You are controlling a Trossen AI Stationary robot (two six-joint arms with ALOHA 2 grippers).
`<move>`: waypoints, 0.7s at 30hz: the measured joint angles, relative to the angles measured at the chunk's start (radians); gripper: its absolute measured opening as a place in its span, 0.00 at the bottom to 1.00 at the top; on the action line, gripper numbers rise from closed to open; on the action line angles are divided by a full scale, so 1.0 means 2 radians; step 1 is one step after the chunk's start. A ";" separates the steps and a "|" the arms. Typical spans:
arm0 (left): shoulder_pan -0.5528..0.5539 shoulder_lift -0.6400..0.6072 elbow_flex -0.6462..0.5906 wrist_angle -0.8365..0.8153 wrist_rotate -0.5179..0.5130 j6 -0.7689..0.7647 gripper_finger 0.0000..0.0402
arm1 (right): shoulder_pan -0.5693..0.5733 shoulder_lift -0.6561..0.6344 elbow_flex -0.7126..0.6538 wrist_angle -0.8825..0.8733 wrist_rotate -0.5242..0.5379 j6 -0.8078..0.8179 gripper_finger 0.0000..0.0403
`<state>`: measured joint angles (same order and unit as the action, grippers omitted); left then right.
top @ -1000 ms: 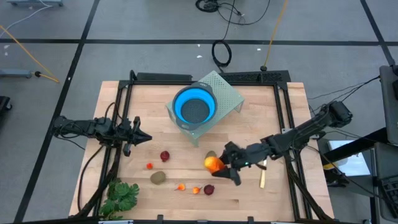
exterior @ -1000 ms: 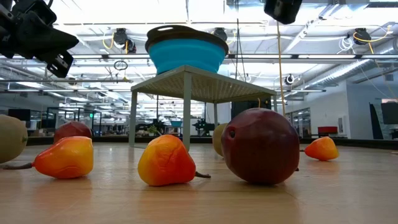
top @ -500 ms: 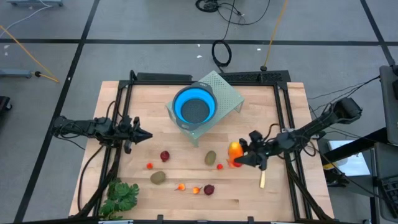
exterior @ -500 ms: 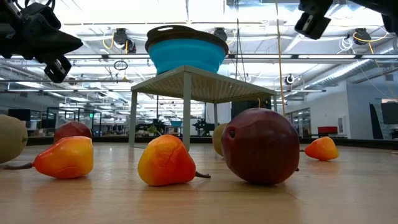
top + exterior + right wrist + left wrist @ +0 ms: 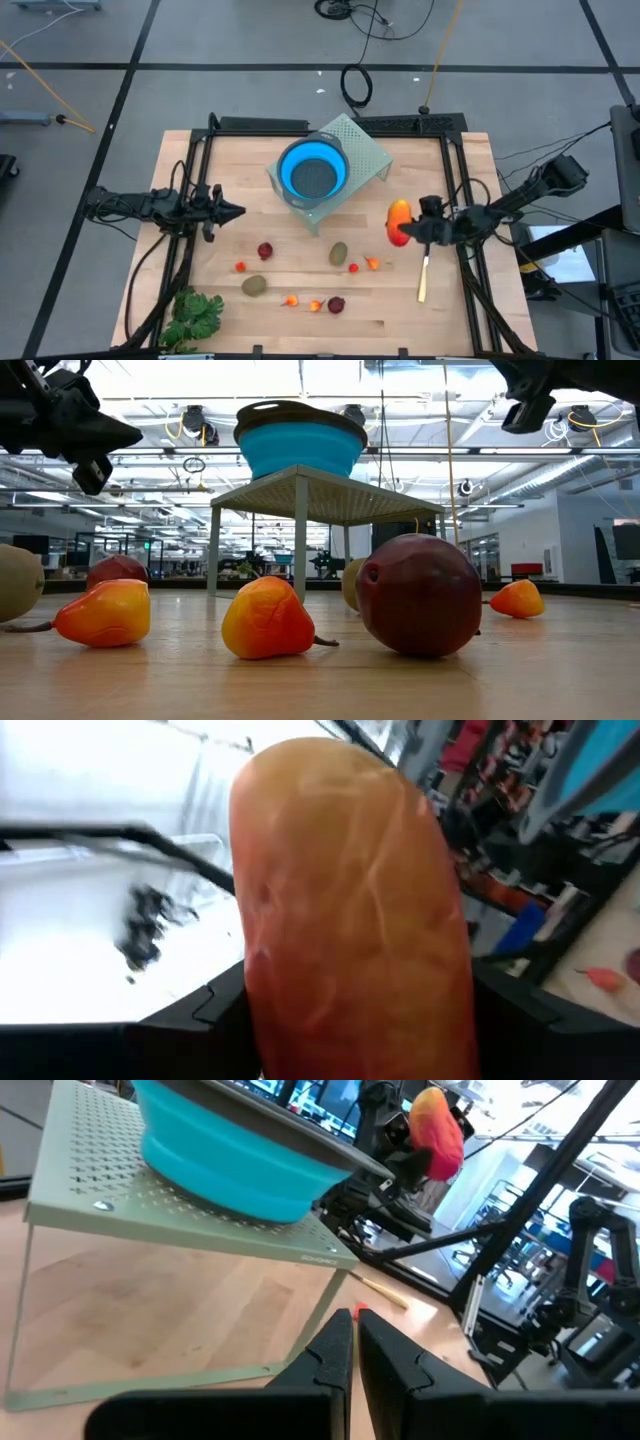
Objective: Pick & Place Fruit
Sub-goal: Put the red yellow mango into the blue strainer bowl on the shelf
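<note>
One long orange-red fruit (image 5: pixel 398 222) pinched in the right gripper (image 5: pixel 412 229), up off the desk (image 5: pixel 300 325) right of the bowl (image 5: pixel 312 172). Left gripper (image 5: pixel 236 211) pressed together, hovering left.

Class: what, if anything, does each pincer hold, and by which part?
The right pincer grips the long orange-red fruit near one end. The left pincer is shut, holding nothing.

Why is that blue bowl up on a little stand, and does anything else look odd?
Nothing looks spilled or broken. The blue bowl sits on a perforated green stand set askew to the table's edges. The right gripper holds a long orange-red fruit in the air.
</note>
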<state>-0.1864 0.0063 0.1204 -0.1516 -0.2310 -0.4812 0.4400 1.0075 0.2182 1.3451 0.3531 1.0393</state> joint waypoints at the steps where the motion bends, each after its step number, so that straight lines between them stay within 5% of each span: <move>1: 0.000 0.000 0.000 0.000 0.000 0.000 0.05 | 0.000 -0.002 -0.004 0.010 0.007 0.007 0.59; 21: 0.000 0.000 0.000 0.000 -0.004 0.000 0.05 | 0.000 -0.005 -0.018 0.096 0.036 0.049 0.59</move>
<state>-0.1864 0.0059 0.1204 -0.1516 -0.2382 -0.4808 0.4400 0.9974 0.1829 1.5371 0.4259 1.1374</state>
